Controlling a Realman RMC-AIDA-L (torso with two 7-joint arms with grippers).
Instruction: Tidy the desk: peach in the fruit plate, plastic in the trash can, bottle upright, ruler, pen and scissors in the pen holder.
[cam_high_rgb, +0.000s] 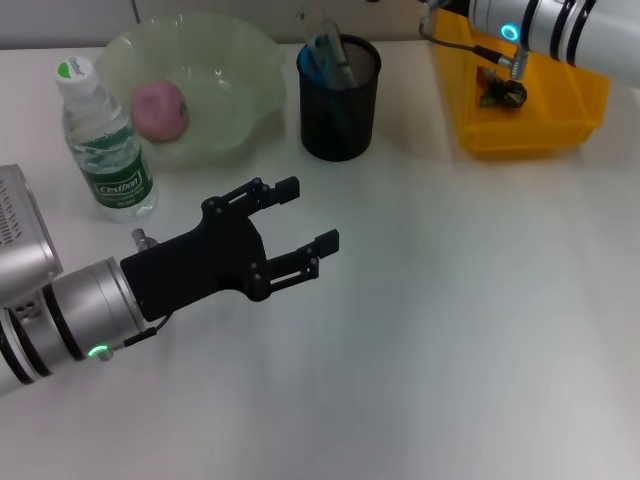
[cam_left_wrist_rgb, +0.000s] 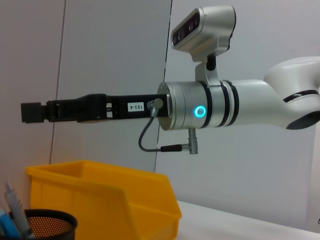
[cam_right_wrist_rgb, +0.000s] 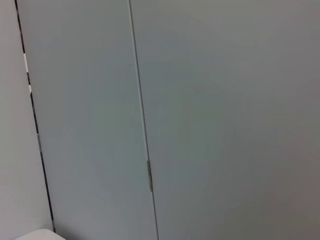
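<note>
Beside plate (cam_high_rgb: 262, 60) | bottle (cam_high_rgb: 105, 145) upright, cap up | left end effector (cam_high_rgb: 308, 222) open

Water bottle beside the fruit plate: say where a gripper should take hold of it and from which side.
Judging from the head view, grip the water bottle around its mid-body, at or just above the green label, coming in level from the open desk side nearest the left gripper. It stands upright, its body is round, and the fruit plate crowds the far side. The left gripper's fingers already stand open nearby.
</note>
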